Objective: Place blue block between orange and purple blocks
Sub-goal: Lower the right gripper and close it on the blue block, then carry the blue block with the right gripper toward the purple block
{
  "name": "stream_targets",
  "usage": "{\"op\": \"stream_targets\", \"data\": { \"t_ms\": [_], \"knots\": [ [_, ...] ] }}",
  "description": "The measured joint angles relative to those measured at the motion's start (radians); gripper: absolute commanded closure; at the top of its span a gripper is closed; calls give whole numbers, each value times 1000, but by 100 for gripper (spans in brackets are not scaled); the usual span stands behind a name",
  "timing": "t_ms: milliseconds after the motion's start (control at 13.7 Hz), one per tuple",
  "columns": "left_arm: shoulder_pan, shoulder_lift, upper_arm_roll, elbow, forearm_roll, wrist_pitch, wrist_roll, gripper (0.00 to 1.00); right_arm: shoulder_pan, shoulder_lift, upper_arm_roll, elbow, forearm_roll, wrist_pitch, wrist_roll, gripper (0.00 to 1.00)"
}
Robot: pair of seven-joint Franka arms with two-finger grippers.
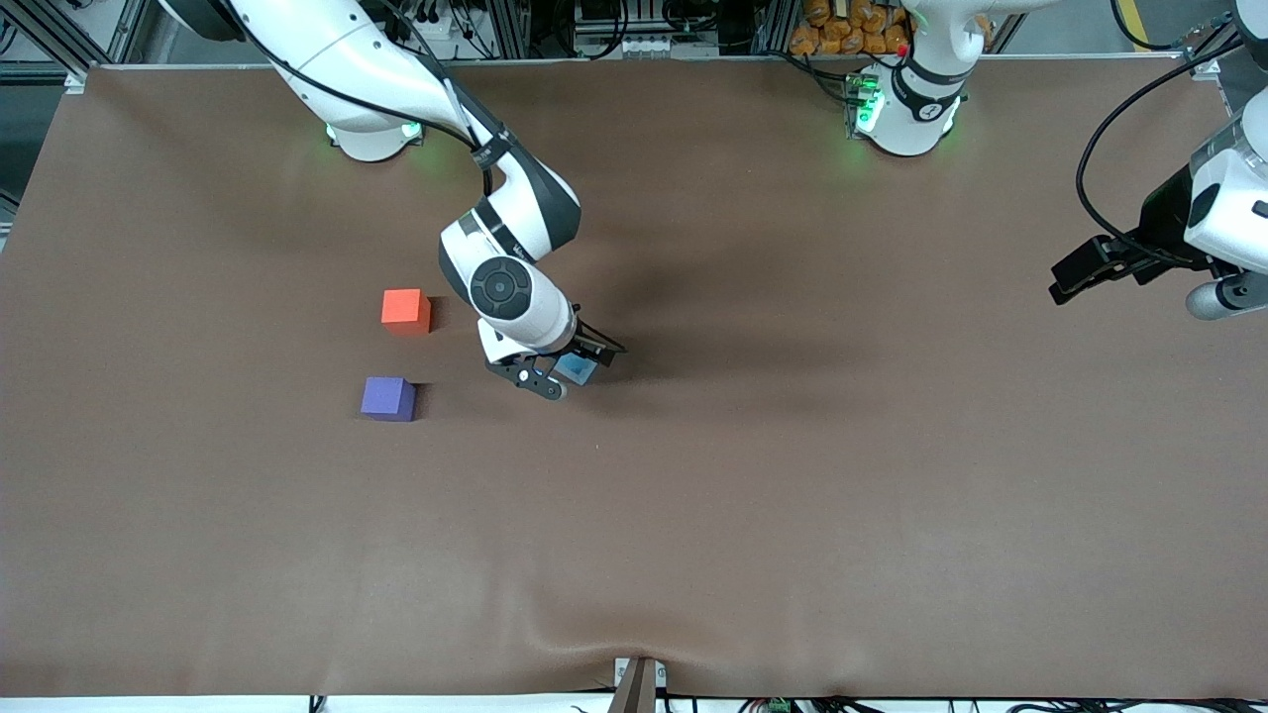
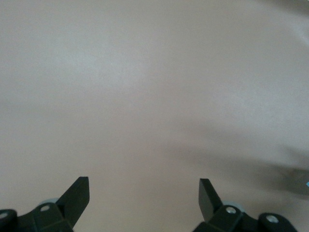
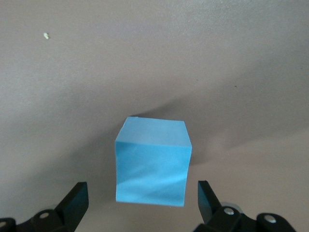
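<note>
The table (image 1: 792, 495) is covered in a plain brown sheet and takes up nearly the whole front view; the bases of both arms stand along its edge farthest from the front camera.

The right arm reaches out from its base, bends sharply at the elbow and turns its wrist downward, so that the right gripper (image 1: 575, 371) hangs low over the blue block (image 1: 576, 369); its fingers (image 3: 75, 200) are spread wide, one on each side of the block, with a gap showing between each fingertip and the cube's faces in the right wrist view, so nothing is pinched; the block sits flat on the table sheet.

The left arm waits at its own end of the table, well apart from the blue block; the left gripper (image 1: 1075, 277) is held up in the air over bare sheet near the table's edge, pointing down; its fingers (image 2: 77, 195) are likewise spread apart with only brown sheet between them.

The orange block (image 1: 405, 310) lies well apart from the blue block, toward the right arm's end of the table, and a little farther from the front camera than it; the purple block (image 1: 388, 398) lies nearer to the front camera than the blue block, also toward the right arm's end; a clear strip of sheet separates the two cubes, and the blue block is outside that strip.
</note>
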Motion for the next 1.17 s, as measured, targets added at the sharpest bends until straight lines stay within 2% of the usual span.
{"op": "stream_targets", "data": {
  "t_ms": [220,293,366,439,585,878,1024,1171],
  "knots": [
    [5,-1,0,0,0,1,14,0,0,18,0,0,-12,19,1,0],
    [6,-1,0,0,0,1,14,0,0,22,-1,0,-13,21,1,12],
    [8,-1,0,0,0,1,15,0,0,24,-1,0,-14,23,1,48],
    [11,-1,0,0,0,1,17,0,0,25,-1,0,-15,23,1,55],
    [16,-2,0,0,0,1,26,0,0,25,-3,1,-16,23,1,60],
    [16,-4,0,0,0,1,31,0,0,22,-6,11,-17,16,11,64],
    [16,-6,0,0,0,1,31,0,-3,11,-7,43,-20,-46,12,64],
    [16,-6,0,0,0,1,31,0,-16,-24,-10,93,-25,-171,-5,63]
  ]
}}
